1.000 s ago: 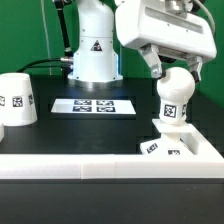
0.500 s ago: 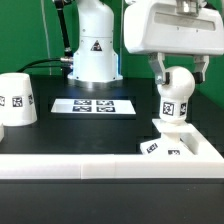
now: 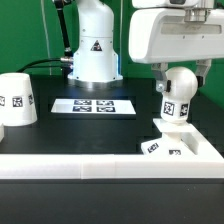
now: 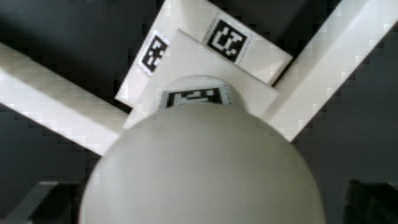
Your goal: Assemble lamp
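**At the walled corner: bulb upright on base, pincer straddling it**

On the exterior view's right, the lamp base (image 3: 170, 146) lies flat on the black table (image 3: 100, 130). It is tucked into the corner of the white wall (image 3: 90, 166), with tags showing along its near edge. The bulb (image 3: 179, 92) stands upright on the base, neck down, and a tag faces the camera on its lower half.

The gripper (image 3: 181, 76) hangs directly over the bulb. Its dark fingers (image 3: 160, 80) reach down on either side of the rounded top. The jaws are set about as wide as the bulb. Whether the pads press on it or merely flank it cannot be told from either view.

In the wrist view, the bulb (image 4: 205, 165) fills most of the frame. Its neck tag (image 4: 199, 97) lies beyond the dome, and the base (image 4: 267, 65) with two tags lies past that. The wall's white rails (image 4: 45, 95) cross behind it. The fingers show at the lower left and right edges of this view.

The shade (image 3: 16, 99) stands on the table at the exterior view's far left, narrow end up and tag facing forward, well apart from the base and bulb. The marker board (image 3: 93, 105) lies flat between them, in front of the arm's pedestal (image 3: 92, 45).
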`<state>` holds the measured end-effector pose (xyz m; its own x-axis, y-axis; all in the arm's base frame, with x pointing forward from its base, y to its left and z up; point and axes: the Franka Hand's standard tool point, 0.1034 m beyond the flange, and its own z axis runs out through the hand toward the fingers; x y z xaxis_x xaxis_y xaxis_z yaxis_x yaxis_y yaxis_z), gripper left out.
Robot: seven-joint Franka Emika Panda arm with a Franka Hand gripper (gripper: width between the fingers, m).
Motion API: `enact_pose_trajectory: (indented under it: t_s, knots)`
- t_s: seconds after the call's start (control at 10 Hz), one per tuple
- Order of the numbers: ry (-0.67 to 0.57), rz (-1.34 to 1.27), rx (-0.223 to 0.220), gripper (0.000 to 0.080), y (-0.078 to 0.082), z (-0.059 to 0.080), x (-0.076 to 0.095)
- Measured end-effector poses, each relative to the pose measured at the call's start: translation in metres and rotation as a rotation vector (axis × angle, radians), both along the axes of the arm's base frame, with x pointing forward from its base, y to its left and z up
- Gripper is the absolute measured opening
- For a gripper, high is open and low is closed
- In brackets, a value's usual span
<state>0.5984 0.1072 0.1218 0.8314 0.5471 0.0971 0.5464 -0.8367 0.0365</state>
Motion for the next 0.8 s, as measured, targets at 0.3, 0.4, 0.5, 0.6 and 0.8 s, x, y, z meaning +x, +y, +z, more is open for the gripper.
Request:
enact_pose_trajectory:
  t_s: [0.3, 0.4, 0.5, 0.6, 0.8]
  knots:
    - [0.002, 0.003, -0.001, 0.0699, -0.0041, -0.0022, 0.0000]
    - [-0.001, 0.003, -0.001, 0.0600, -0.0058, -0.0030, 0.0006]
    - [0.000, 0.002, -0.001, 0.0577, -0.0054, -0.0031, 0.0005]
    - [0.000, 0.001, 0.000, 0.0577, -0.0054, -0.0032, 0.0005]
    - [0.000, -0.021, 0.002, 0.0577, -0.0054, -0.0032, 0.0005]
